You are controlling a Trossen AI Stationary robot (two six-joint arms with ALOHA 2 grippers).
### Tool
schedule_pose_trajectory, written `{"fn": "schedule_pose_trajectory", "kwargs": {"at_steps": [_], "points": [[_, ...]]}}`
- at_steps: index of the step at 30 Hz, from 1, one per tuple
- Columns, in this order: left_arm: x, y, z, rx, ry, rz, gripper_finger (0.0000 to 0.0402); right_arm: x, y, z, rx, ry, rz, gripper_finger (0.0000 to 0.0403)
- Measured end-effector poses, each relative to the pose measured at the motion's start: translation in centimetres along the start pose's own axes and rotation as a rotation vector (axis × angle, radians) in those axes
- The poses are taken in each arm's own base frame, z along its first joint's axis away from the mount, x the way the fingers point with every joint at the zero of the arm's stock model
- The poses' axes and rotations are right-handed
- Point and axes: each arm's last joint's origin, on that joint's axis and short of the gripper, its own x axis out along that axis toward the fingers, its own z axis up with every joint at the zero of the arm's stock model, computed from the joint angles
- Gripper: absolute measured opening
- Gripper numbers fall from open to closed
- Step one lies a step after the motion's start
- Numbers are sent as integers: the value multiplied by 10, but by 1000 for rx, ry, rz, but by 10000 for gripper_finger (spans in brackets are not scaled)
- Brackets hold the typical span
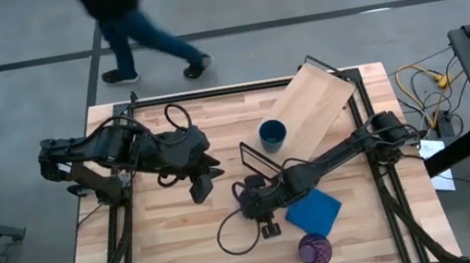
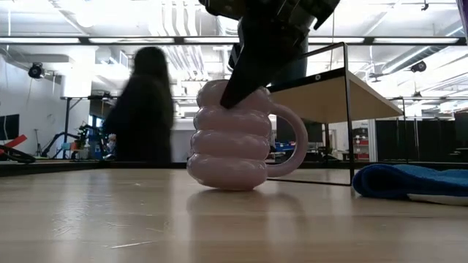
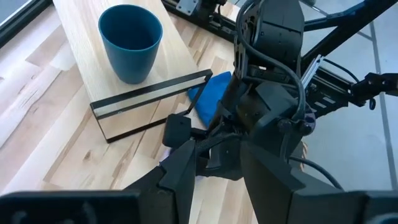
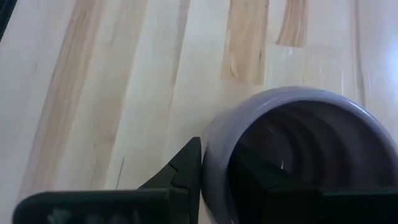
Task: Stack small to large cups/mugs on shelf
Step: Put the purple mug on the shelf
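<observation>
Mug grasp in progress: the right gripper (image 4: 214, 180) is pinching the rim wall of the lavender mug (image 2: 234, 139), one finger outside and one inside the mouth. The mug is standing upright on the tabletop (image 1: 168, 244), its base apparently in full contact, handle pointing toward the blue cloth (image 2: 409, 181). The left gripper (image 1: 199, 189) is hanging open above the tabletop, well apart from the vessels, waiting.

The small blue cup (image 1: 272, 133) is already sitting on the shelf (image 1: 311, 106). The purple tumbler (image 1: 314, 249) is standing near the tabletop's front edge, just beside the cloth.

Judgement for this step: a one-wall rim pinch is letting a bulbous mug swing, so the lift should be going straight up and slowly, keeping the mug level. The approach to the shelf needs to be clearing the black wire frame (image 3: 152, 102). Placement is wanting the mug next to the blue cup without nudging it, released only once the base is resting flat.

Risk: tilt or slip at the rim.
</observation>
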Motion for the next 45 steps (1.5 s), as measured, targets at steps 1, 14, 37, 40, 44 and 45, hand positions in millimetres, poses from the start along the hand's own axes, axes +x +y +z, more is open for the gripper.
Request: {"fn": "schedule_pose_trajectory", "kwargs": {"at_steps": [1, 14, 37, 40, 44, 45], "points": [[0, 0, 0, 0, -1, -1, 114, 0, 0, 0, 0, 0, 0, 61], [0, 0, 0, 0, -5, -3, 114, -6, 3, 10, 11, -39, 34, 31], [0, 0, 0, -1, -3, -3, 114, -127, 44, 81, 131, -142, 133, 31], [0, 0, 0, -1, -3, -3, 114, -136, 49, 77, 172, -88, 126, 31], [0, 0, 0, -1, -3, -3, 114, -143, 53, 62, 237, 56, 47, 31], [0, 0, 0, -1, -3, -4, 114, -144, 54, 59, 264, 85, 37, 31]]}}
